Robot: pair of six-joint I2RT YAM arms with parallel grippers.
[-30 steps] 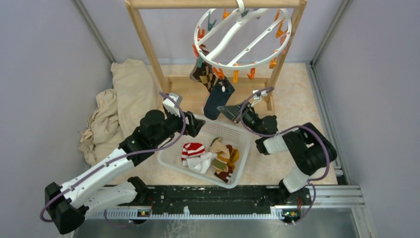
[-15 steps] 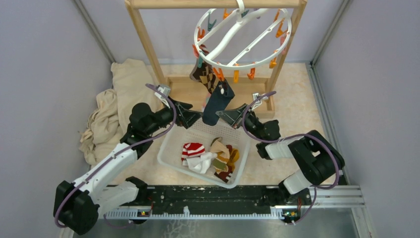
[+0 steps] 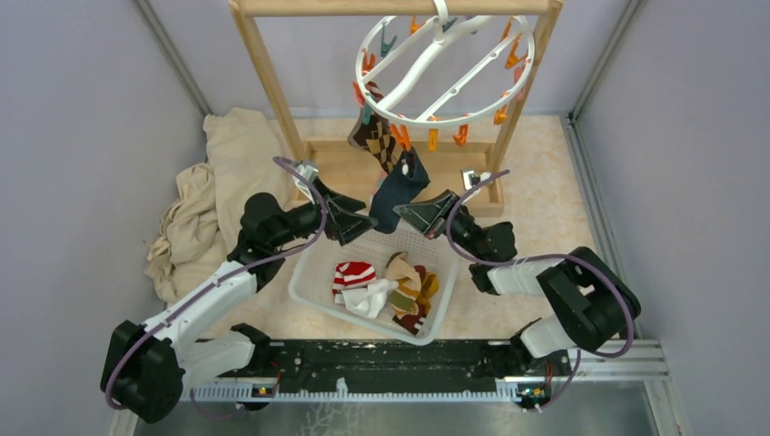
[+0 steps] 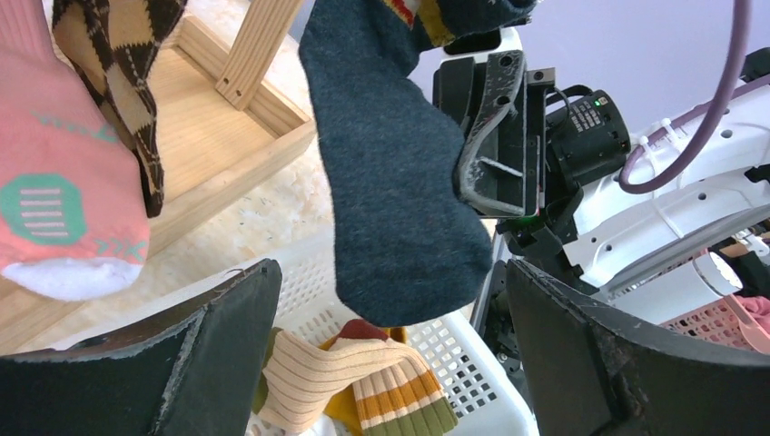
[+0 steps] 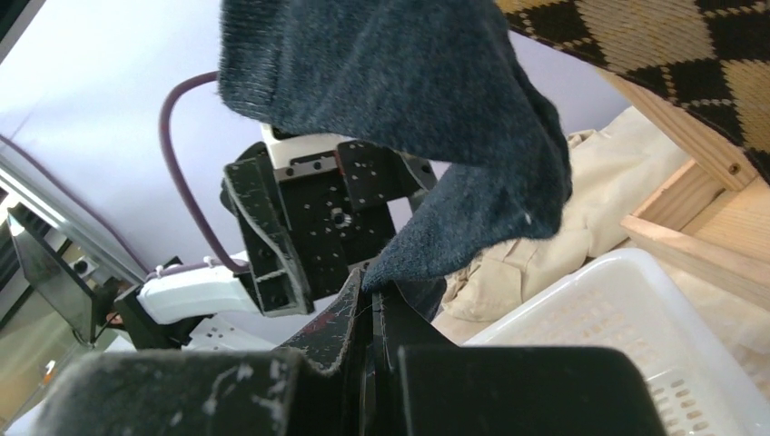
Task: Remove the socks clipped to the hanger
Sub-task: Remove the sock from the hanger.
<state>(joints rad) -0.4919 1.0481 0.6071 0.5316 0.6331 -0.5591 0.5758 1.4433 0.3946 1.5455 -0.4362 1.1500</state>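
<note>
Grey walls (image 3: 82, 136), navy sock (image 3: 392, 195) beside closed right fingers (image 5: 338, 331)

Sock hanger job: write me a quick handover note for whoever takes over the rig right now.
Left gripper: open, with the toe of the navy sock just in front of it.
Right gripper: shut, tips at the navy sock's edge; I can't tell if it pinches it.
Hanger: hangs on the wooden frame, with the navy sock, argyle sock and pink sock clipped on.
Done: several loose socks lie in the basket.
Left: unclip those three, probably navy first.
</note>
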